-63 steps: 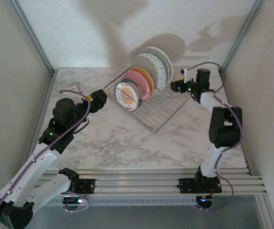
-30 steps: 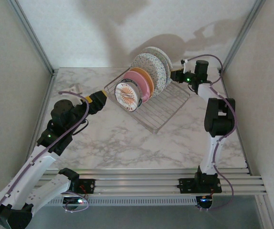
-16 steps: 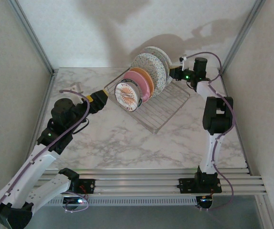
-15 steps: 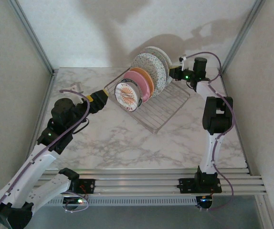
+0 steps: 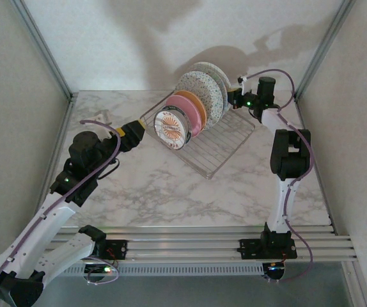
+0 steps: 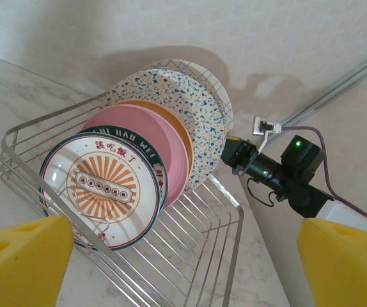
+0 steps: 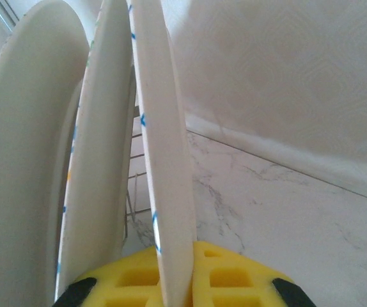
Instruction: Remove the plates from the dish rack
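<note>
Bare white marble table [image 5: 171, 192] lies open near and left of the rack. The left hand [image 5: 134, 129] hangs just left of the rack, yellow pads [image 6: 17, 262] spread wide, holding nothing. The silver wire dish rack [image 5: 218, 144] sits diagonally at the far middle, its near-right part bare wire. Seven plates stand on edge in it, faces turned near-left, the row running toward the far right: small orange-sunburst plate [image 6: 100, 188], small dark-rimmed plate [image 6: 146, 149], pink plate [image 6: 151, 125], orange plate [image 6: 164, 112], two large speckled plates [image 6: 183, 102], rearmost large speckled plate [image 7: 164, 160]. The right hand [image 7: 174, 281] is clamped on that last plate's rim.
</note>
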Motion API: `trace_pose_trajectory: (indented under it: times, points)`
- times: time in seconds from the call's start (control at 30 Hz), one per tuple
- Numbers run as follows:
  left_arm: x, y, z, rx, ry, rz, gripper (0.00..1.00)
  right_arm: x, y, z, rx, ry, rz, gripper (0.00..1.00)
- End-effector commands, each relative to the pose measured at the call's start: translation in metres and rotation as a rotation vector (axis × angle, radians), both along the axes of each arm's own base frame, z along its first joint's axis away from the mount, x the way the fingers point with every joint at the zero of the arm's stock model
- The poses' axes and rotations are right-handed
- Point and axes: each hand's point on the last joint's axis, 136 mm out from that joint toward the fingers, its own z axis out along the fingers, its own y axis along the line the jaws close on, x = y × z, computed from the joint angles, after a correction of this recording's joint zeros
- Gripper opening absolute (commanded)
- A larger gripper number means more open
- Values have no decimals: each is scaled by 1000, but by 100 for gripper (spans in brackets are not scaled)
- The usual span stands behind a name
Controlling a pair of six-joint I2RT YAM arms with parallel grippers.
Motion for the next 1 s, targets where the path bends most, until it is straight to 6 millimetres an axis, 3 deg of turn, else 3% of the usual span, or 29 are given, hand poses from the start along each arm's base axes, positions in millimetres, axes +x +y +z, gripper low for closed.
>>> trace_pose_trajectory:
  times: [0.0,0.53,0.97]
  points:
    - [-1,-6,10,-9,-26,-28,90,-13,13,28,19,-27,44,0]
    - [-1,-7,13,-18,-38,-35,90,-18,-7,98,2,-211,-67,0]
    - [-3,-10,24,-37,-62,-50,90,-21,-46,159,27,-331,-213,0]
